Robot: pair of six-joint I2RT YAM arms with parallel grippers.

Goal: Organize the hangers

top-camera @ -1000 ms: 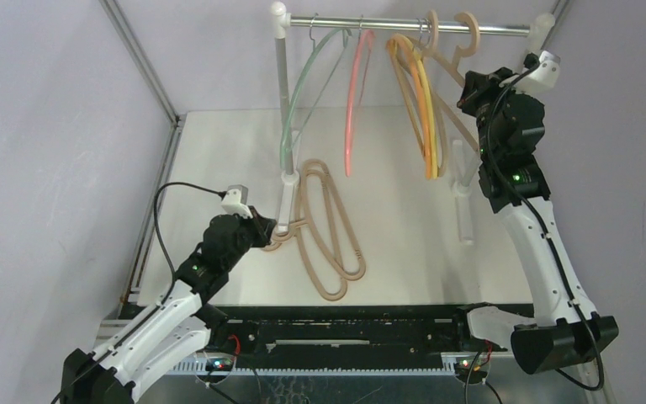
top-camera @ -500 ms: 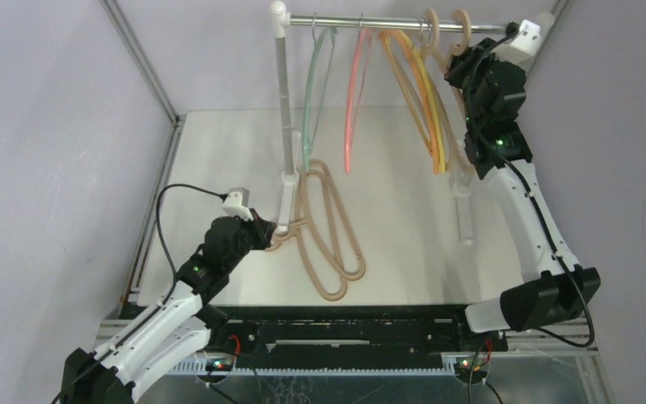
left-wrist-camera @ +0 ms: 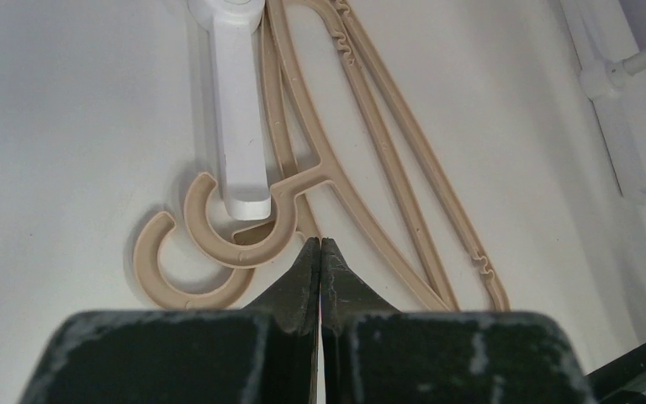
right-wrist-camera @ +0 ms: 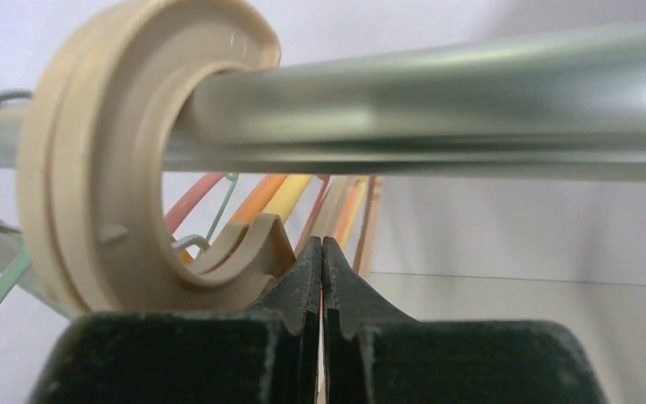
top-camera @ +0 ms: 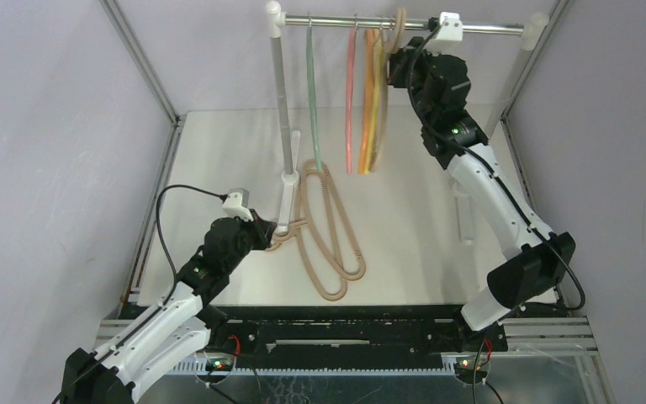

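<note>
Walled in on left, back and right by plain lilac-grey panels (top-camera: 50,126), framed at the corners by slanting silver posts (top-camera: 139,59). Floored with a matt white table top (top-camera: 219,143) under soft, even light. Spanned at the back by a silver rail (top-camera: 488,29) on two uprights (top-camera: 279,101) with white joints, white feet (top-camera: 466,223) flat on the top. Edged along the near side by a black strip (top-camera: 345,324) and ribbed metal.

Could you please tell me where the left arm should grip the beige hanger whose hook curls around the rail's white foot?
Probably at the neck, from straight above, with the left tool opened across it. The hanger lies flat and the white foot fills its hook, so the neck is the free, narrow part.
</note>
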